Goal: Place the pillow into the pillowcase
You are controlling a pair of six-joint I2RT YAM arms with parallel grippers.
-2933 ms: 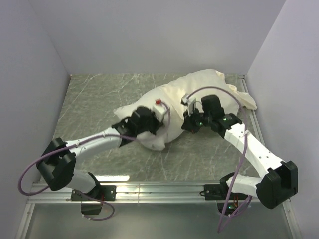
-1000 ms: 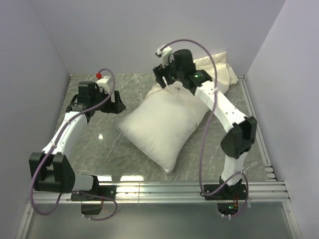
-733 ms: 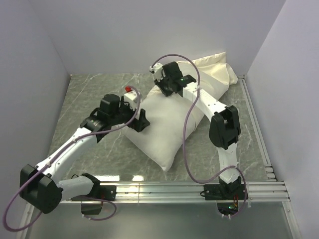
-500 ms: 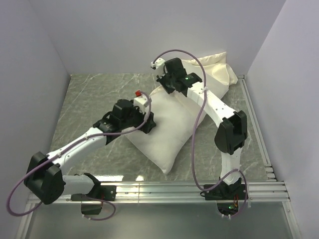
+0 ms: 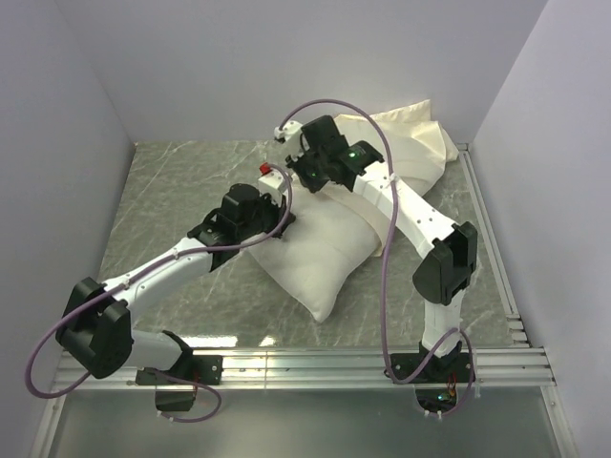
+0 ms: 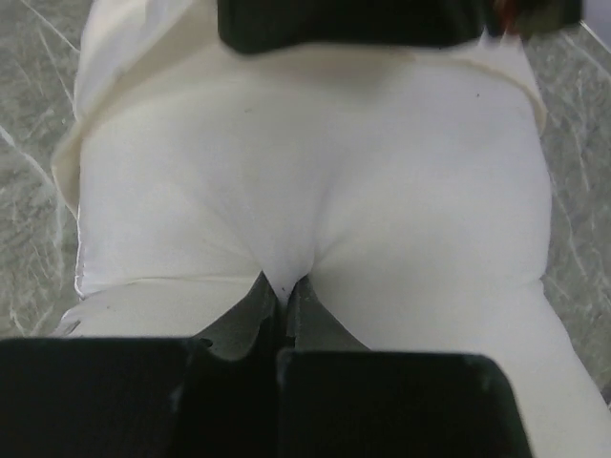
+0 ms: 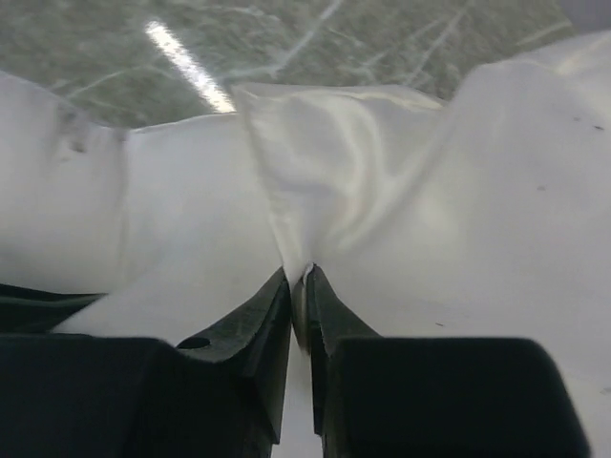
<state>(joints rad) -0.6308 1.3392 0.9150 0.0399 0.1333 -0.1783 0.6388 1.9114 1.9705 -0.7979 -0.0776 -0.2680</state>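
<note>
The white pillow (image 5: 320, 250) lies in the middle of the table, its far end against the cream pillowcase (image 5: 410, 134) bunched at the back right. My left gripper (image 5: 275, 216) sits on the pillow's far left part, shut on a pinch of white pillow fabric (image 6: 284, 282). Just behind it, my right gripper (image 5: 307, 179) is shut on a shiny cream fold of the pillowcase (image 7: 344, 162), pinched between its fingertips (image 7: 300, 277). In the left wrist view, cream pillowcase cloth (image 6: 115, 57) wraps the pillow's far end.
Grey marbled table (image 5: 172, 191) between lilac walls on the left, back and right. A metal rail (image 5: 305, 363) runs along the near edge. The right arm's elbow (image 5: 447, 262) stands beside the pillow's right side. Bare tabletop lies left of the pillow.
The left arm swung in from the table's left rear onto the pillow and shut on its fabric. The right gripper stayed at the pillowcase's mouth and closed on its edge.
</note>
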